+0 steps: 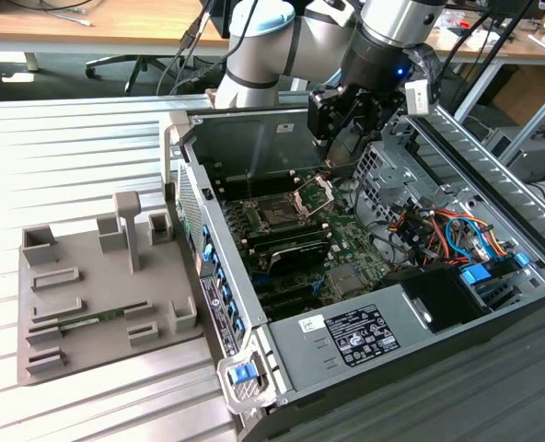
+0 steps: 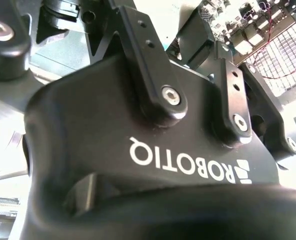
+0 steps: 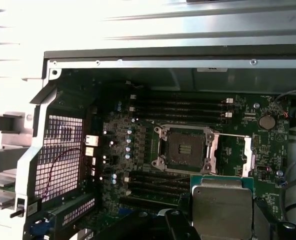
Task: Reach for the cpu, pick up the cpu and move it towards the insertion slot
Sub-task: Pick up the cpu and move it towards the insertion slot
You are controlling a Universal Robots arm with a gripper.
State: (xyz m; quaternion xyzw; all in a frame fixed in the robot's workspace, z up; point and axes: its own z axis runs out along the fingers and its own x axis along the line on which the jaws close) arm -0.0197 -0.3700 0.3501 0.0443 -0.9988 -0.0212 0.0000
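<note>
The cpu (image 3: 221, 207), a flat square chip with a pale metallic top, sits between my black fingers (image 3: 174, 224) in the first wrist view. My gripper (image 3: 223, 227) is shut on it. The insertion slot (image 3: 184, 148) lies on the green motherboard a short way beyond the chip, its dark centre bare and its silver load plate (image 3: 247, 156) swung open. In the exterior view my gripper (image 1: 335, 158) hangs inside the open computer case, above and to the exterior view's right of the insertion slot (image 1: 277, 216). The second wrist view shows the gripper's black housing (image 2: 138, 150) close up.
Steel case walls (image 1: 191, 175) surround the board. Cables and a drive cage (image 1: 438, 230) crowd the exterior view's right. Long black memory slots (image 3: 183, 107) flank the socket. A grey plastic tray (image 1: 79, 350) holding a green memory stick (image 1: 93, 320) lies at the exterior view's left.
</note>
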